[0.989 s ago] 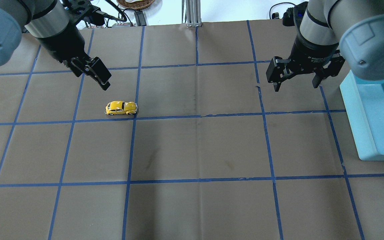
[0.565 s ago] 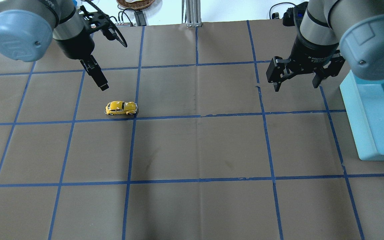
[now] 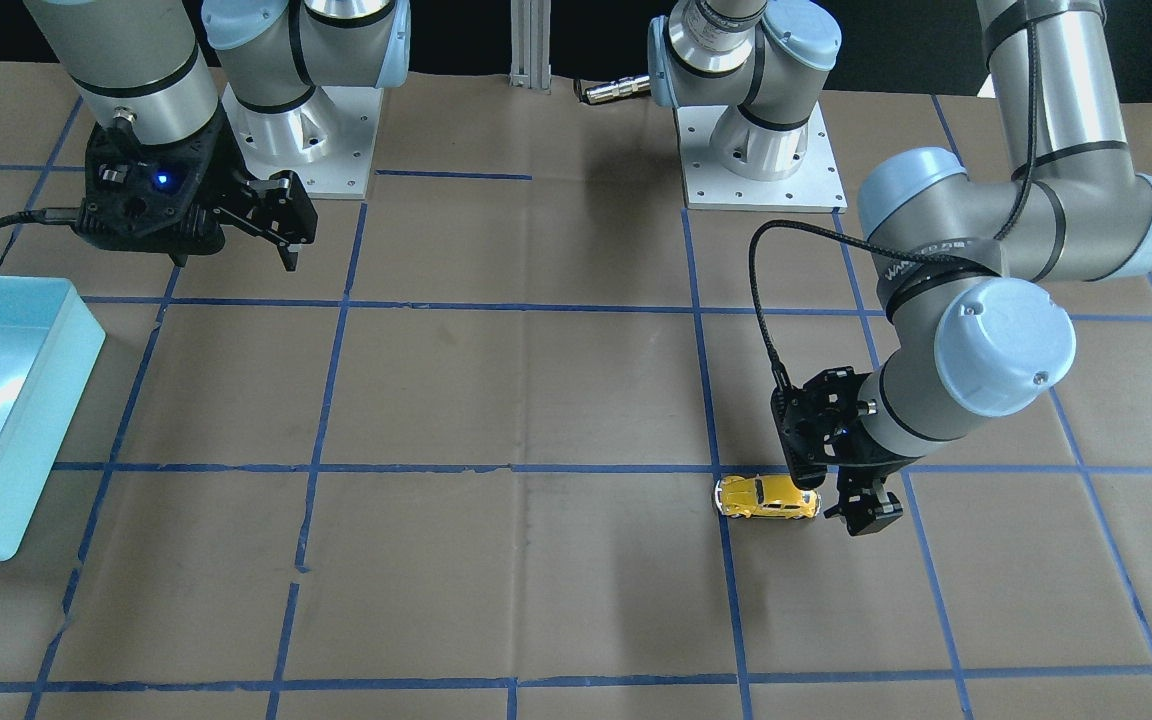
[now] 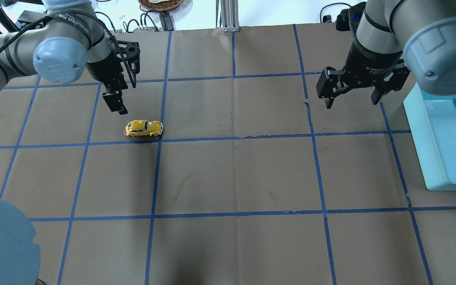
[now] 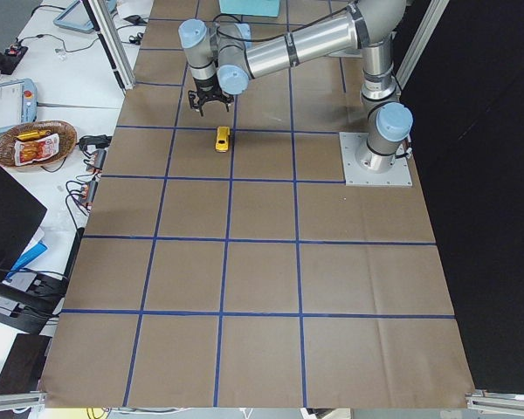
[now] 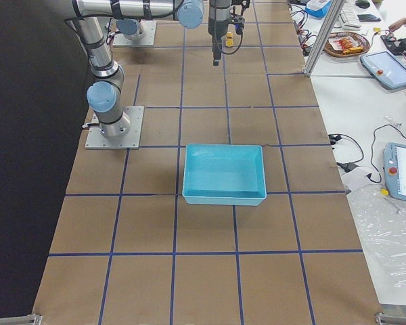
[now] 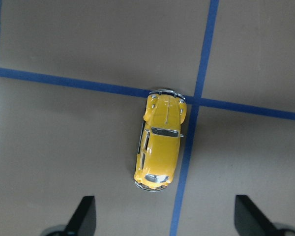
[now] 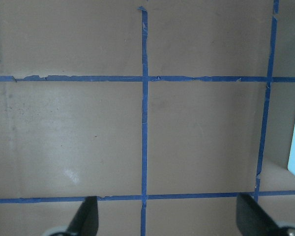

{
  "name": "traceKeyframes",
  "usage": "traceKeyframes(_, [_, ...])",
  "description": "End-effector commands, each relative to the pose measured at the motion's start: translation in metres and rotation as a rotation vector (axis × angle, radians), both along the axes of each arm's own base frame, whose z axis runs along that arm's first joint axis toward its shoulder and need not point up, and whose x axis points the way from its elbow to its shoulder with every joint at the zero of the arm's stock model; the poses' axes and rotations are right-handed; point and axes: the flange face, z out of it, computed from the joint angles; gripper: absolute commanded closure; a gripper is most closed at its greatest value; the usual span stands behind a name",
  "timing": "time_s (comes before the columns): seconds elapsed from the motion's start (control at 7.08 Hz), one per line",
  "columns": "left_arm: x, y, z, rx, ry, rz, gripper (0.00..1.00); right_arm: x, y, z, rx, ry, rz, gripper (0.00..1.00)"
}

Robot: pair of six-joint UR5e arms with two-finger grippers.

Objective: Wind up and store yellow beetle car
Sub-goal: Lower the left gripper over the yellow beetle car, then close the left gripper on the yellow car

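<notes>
The yellow beetle car stands on its wheels on the brown paper at a crossing of blue tape lines; it also shows in the front view and the left side view. My left gripper is open and empty, hovering just beyond the car's left end. In the left wrist view the car lies ahead of the gripper, not between the fingertips. My right gripper is open and empty, held above the table far to the right.
A light blue bin stands on the table's right half, below the right arm; it also shows in the front view and the right side view. Blue tape lines grid the table. Cables and a basket lie beyond the far edge.
My left arm has swung round and brought its gripper down and nearer to the car. The car and the right arm have not moved.
</notes>
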Motion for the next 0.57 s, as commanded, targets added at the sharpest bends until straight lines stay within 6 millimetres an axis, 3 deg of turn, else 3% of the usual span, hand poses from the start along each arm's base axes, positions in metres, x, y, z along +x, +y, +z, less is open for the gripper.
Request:
traceKeyframes(0.0, [0.001,-0.01,-0.049,-0.02,0.005,-0.031,0.01,0.0,0.0,-0.001,0.001,0.0,-0.001,0.01])
traceKeyframes(0.28, [-0.001,0.015,-0.074,-0.04,0.003,-0.036,0.01,0.0,0.0,-0.001,0.001,0.0,0.001,0.01])
traceKeyframes(0.42, [-0.001,0.011,-0.088,-0.057,0.004,-0.052,0.02,0.0,0.0,-0.001,0.001,0.0,0.001,0.01])
